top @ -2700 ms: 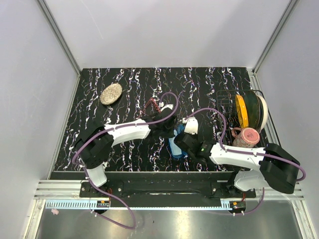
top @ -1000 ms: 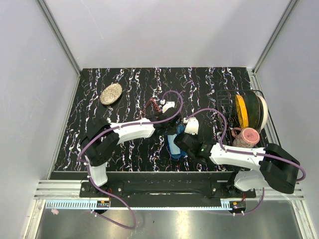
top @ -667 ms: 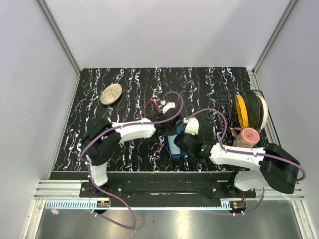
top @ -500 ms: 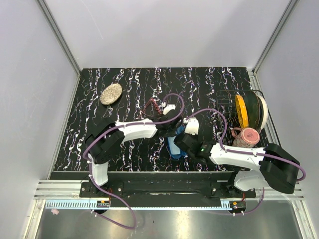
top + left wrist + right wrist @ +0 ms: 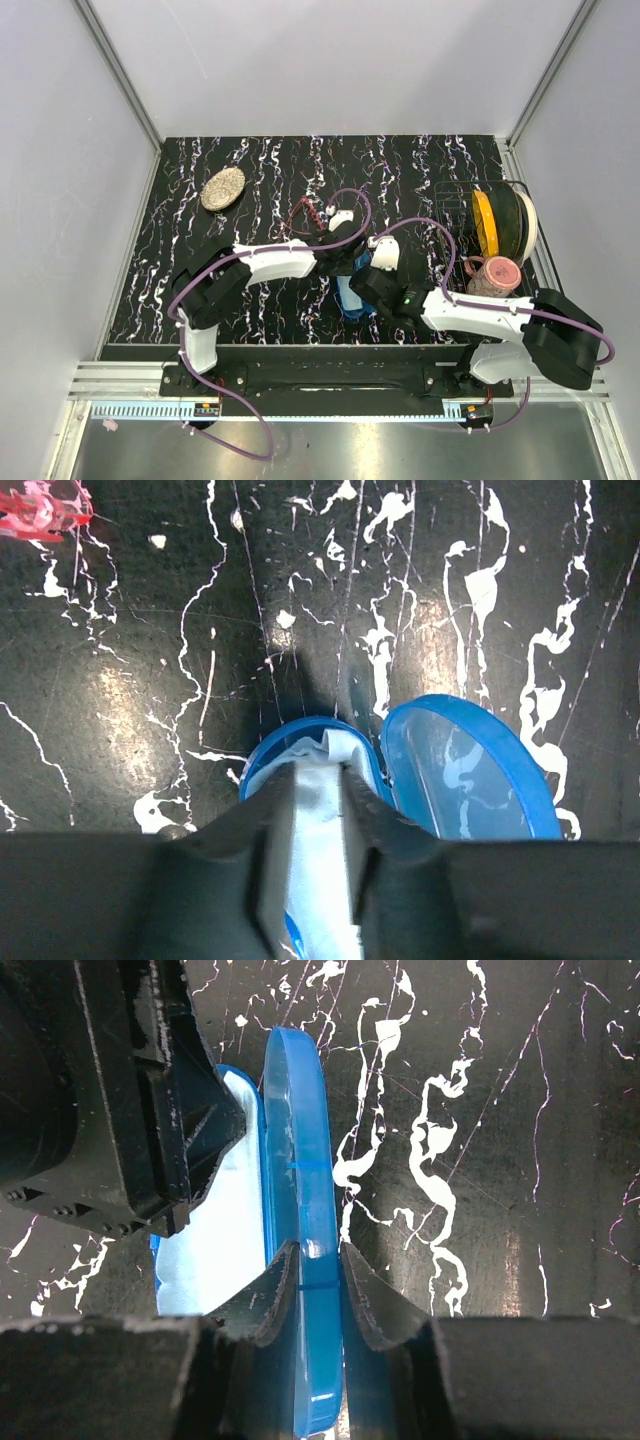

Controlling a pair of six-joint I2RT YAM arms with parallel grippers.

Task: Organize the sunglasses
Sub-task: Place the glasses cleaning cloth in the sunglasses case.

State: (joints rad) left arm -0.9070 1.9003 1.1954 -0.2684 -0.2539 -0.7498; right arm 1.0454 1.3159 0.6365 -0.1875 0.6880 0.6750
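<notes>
The step in hand looks like preparing the case (image 5: 300,726) rather than handling the sunglasses (image 5: 304,212). The sunglasses lie on the table (image 5: 420,170), outside the case, beyond it and a little to the left, near the left arm's cable. The right gripper (image 5: 318,1256) pinches the lid (image 5: 300,1130) by its edge and holds it upright, so the case stands open. The left gripper (image 5: 317,780) reaches down into the lower shell, where the cloth (image 5: 215,1235) lies. Its jaws stand narrowly apart with cloth filling the gap, and I cannot tell whether they pinch it or only straddle it. The next move probably calls for the left gripper to let go of the cloth and rise without dragging it out. It would then go to the sunglasses, take them by the thin frame and lay them in the shell, with the right gripper holding the lid back throughout. From above, the sunglasses are small and partly crossed by the cable. Their long axis seems to run roughly from far to near, slanting to the right, but I cannot say which way the lenses face. The left wrist view shows only one pink corner of them at its top left edge. The case's long axis runs from near to far, so the sunglasses would likely need little turning to lie along it.
</notes>
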